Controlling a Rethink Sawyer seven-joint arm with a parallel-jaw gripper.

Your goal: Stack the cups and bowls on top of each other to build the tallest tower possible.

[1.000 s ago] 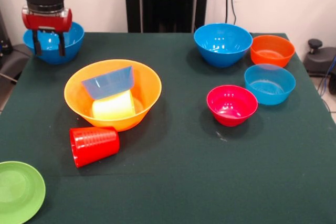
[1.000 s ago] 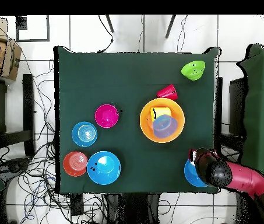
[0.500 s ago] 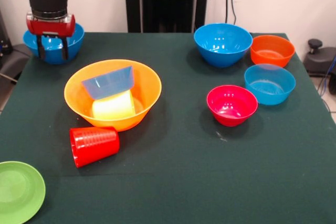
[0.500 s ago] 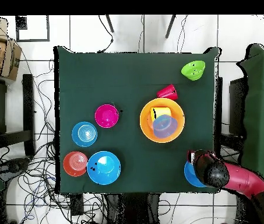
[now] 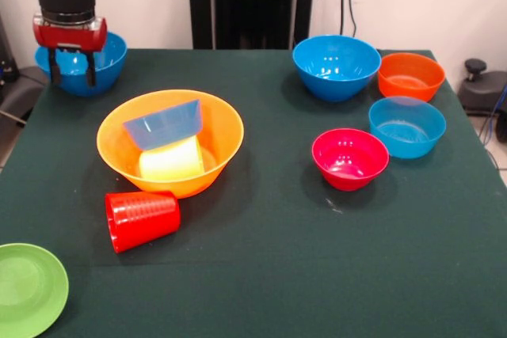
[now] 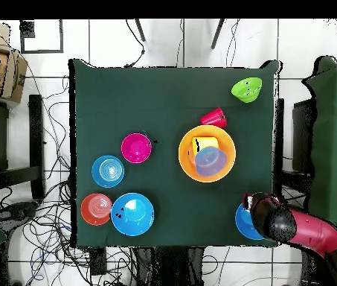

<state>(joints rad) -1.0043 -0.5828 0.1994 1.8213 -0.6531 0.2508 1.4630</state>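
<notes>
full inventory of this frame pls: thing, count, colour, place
Big glossy plastic bowl: 1, yellow-orange, front view left of centre.
Pale translucent blue plastic bowl: 1, tilted inside the big bowl.
Yellow plastic tumbler: 1, lying inside the big bowl, under the pale blue one.
Ribbed red plastic tumbler: 1, on its side, in front of the big bowl.
Light green plastic bowl: 1, near left corner.
Deep blue plastic bowls: 2, far left corner and far right.
Orange plastic bowl: 1, far right.
Second pale blue bowl: 1, right edge.
Pink-red plastic bowl: 1, right of centre.
Green tablecloth: 1.
Pincer: 1, red and black, open, at the far-left blue bowl.
</notes>
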